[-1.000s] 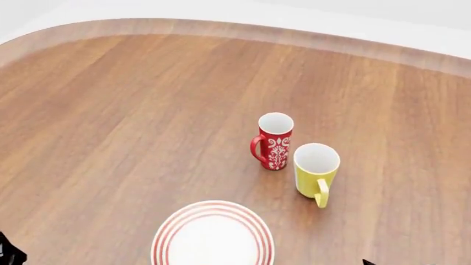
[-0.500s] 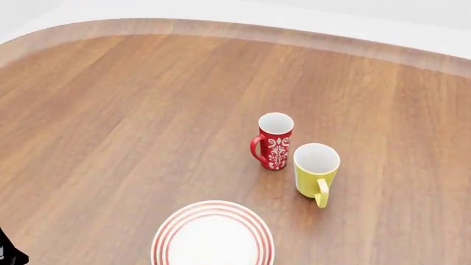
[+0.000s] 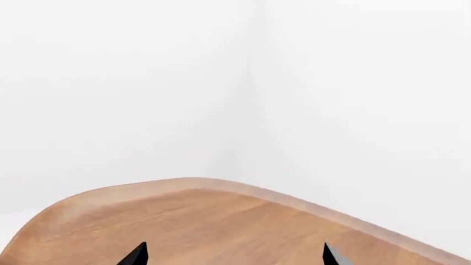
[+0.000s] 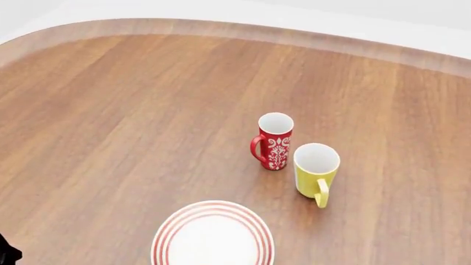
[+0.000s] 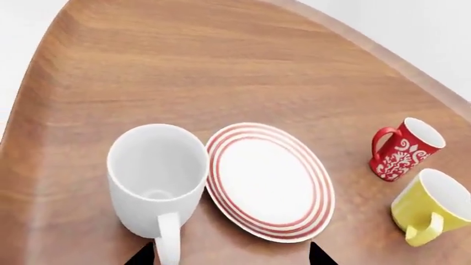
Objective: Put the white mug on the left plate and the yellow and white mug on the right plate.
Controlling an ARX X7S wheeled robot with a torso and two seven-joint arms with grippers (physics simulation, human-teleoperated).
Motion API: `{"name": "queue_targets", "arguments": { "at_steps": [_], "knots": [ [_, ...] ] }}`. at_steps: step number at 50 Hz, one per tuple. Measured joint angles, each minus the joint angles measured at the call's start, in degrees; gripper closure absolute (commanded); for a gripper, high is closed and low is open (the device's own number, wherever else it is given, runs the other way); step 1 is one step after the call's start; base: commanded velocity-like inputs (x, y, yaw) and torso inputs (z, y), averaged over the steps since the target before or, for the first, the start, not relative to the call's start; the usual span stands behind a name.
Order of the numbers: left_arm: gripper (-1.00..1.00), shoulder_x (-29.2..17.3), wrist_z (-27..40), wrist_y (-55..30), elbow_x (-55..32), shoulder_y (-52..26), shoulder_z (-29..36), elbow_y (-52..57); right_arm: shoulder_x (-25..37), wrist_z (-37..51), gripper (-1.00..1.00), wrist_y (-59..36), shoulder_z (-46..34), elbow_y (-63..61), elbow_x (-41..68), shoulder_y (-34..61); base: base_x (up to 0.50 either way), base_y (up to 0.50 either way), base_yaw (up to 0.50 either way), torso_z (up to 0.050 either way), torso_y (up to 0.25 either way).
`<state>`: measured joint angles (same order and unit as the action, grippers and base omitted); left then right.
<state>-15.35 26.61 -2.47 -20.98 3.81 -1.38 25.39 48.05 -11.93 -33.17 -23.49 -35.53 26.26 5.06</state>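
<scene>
white mug [image 5: 156, 182] upright, beside plate [image 5: 269, 183] | yellow and white mug [image 4: 316, 168] near red mug [image 4: 274, 141] | table [image 4: 118, 127] | both jaws spread, empty

On the worktop [image 4: 110, 110] in front of me, a plate [image 4: 213, 234] is lying nearest to me, cut off by the lower edge of my head view; I cannot tell which of the two plates it is. Beyond it and to its right, the yellow and white mug [image 4: 316, 168] is standing upright, its handle pointing toward me. The patterned mug [image 4: 274, 141] is standing just beside it, to its left and farther from me. In my right wrist view, the white mug [image 5: 156, 179] is standing upright just beside the plate's [image 5: 268, 182] rim, on the side away from the other two mugs.
</scene>
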Motion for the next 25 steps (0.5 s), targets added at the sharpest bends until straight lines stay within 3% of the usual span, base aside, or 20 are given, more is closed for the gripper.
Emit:
{"name": "queue_targets", "arguments": {
  "at_steps": [25],
  "knots": [
    [-1.0, -1.5, 2.6, 0.3, -0.9, 4.3, -2.4, 9.1, -6.0, -6.3, -1.0, -0.4, -8.4, 10.1, -3.8, 9.4, 0.0, 0.0, 0.0, 0.0, 0.0]
  ]
}}
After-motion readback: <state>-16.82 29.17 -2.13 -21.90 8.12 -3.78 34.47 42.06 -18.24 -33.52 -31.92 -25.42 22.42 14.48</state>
